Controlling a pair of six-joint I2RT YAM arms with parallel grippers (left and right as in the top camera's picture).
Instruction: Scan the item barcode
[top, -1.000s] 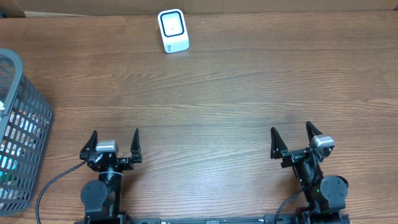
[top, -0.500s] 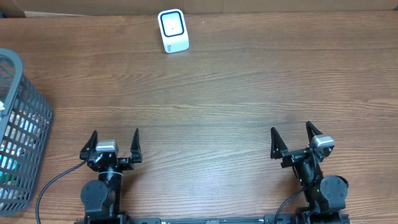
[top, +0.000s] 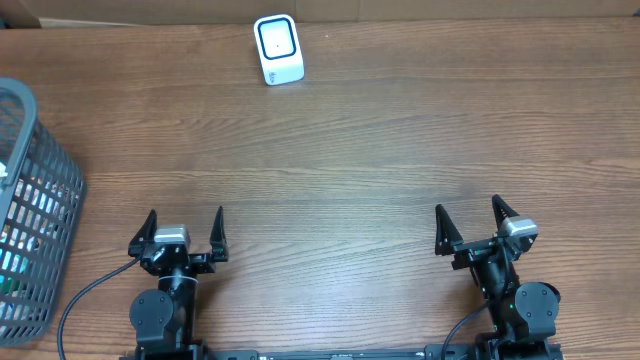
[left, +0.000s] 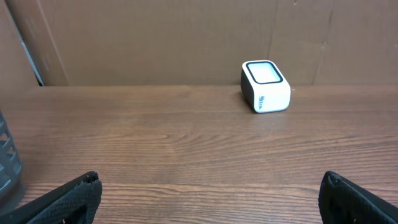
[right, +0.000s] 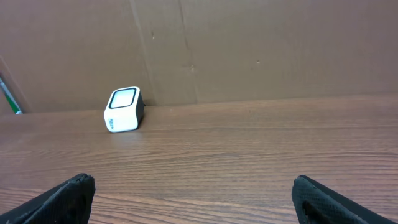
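Observation:
A white barcode scanner (top: 278, 49) with a dark-framed pale window stands at the table's far edge, left of the middle. It also shows in the left wrist view as the scanner (left: 265, 86) and in the right wrist view as the scanner (right: 123, 109). Pale and teal item shapes (top: 22, 215) show through the mesh of a grey basket (top: 62, 190) at the left; no barcode is visible. My left gripper (top: 185, 214) and right gripper (top: 467, 205) sit near the front edge, both open and with nothing in them. The wrist views show only bare wood between the left gripper's (left: 209, 180) fingers and the right gripper's (right: 193, 180) fingers.
The grey mesh basket (left: 7, 163) sits left of the left arm, at the table's left edge. A brown cardboard wall (left: 186, 37) rises right behind the scanner. Wooden tabletop (top: 350, 150) lies between the grippers and the scanner.

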